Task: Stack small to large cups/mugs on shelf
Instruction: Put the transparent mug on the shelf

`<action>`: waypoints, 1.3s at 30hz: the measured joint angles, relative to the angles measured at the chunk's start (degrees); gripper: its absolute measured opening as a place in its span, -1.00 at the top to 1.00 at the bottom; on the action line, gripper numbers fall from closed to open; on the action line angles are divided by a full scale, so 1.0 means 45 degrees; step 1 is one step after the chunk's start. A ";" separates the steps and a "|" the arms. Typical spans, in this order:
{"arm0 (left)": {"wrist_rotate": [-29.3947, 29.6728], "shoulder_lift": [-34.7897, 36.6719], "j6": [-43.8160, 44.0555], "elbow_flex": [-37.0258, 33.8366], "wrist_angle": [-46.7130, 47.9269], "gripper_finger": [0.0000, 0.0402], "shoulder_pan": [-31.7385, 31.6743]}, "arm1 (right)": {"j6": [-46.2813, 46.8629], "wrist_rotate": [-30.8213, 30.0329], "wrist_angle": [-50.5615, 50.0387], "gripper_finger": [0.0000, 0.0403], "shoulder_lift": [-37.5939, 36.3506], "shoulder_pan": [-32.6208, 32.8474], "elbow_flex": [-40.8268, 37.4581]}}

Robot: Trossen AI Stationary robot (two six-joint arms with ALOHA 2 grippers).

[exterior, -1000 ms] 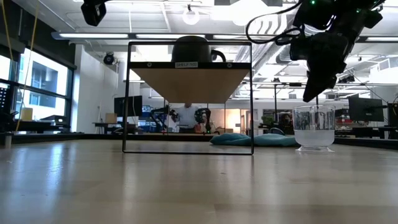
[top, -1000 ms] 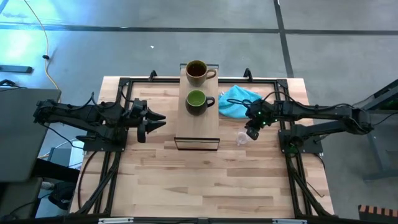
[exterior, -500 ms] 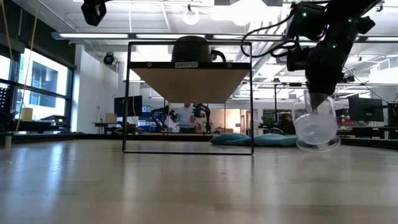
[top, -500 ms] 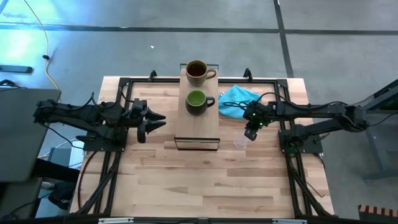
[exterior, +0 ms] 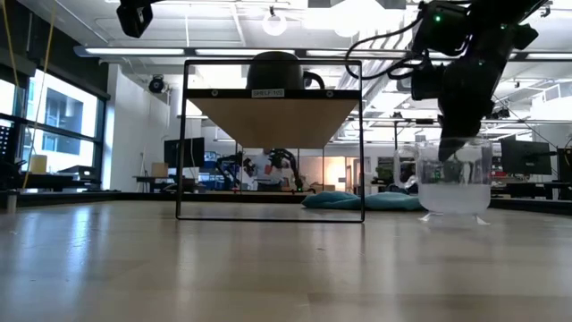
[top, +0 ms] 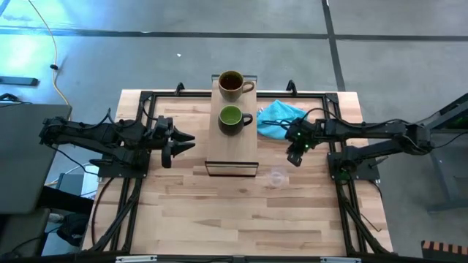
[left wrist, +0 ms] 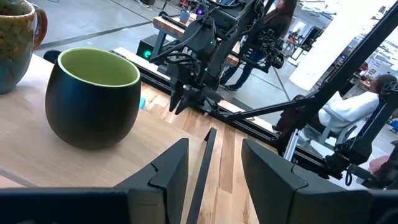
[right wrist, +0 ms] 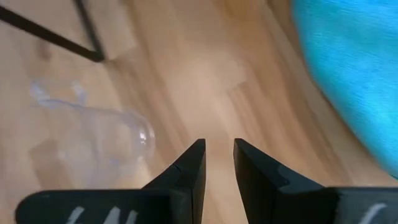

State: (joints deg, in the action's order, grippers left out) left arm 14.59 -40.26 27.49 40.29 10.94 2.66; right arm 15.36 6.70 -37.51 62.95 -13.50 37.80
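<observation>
Glass cup (top: pixel 276 176) has slid nearer the shelf (top: pixel 232 150), free of the empty, parted right gripper (top: pixel 295 157).

turquoise cloth (top: pixel 281 117): crumpled on table (top: pixel 219 219), far right | seated person (left wrist: pixel 351 112): room behind

The small glass cup (top: pixel 277 177) has slid across the table (top: pixel 219 219) toward the shelf's front corner, standing upright again after tipping. The right hand (top: pixel 293 157) has barely moved, its fingers empty and parted above the wood.
</observation>
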 joint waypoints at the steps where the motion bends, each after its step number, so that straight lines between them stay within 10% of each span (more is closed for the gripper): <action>1: 0.0000 0.0002 0.0000 0.0000 0.0000 0.31 0.0000 | -0.0043 0.0278 0.0143 0.63 -0.0003 0.0000 0.0000; 13: 0.0005 -0.0003 0.0005 0.0003 -0.0005 0.31 0.0000 | -0.1183 0.2955 0.1206 0.63 -0.0008 0.0800 0.0010; 39: -0.0068 0.0000 -0.0004 0.0000 -0.0019 0.31 0.0000 | 0.2034 0.0994 0.1183 0.63 -0.0004 0.3104 0.0015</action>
State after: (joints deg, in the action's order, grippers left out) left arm 14.28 -40.26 27.47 40.29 10.85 2.66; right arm 24.51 11.18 -32.18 62.94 0.47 37.87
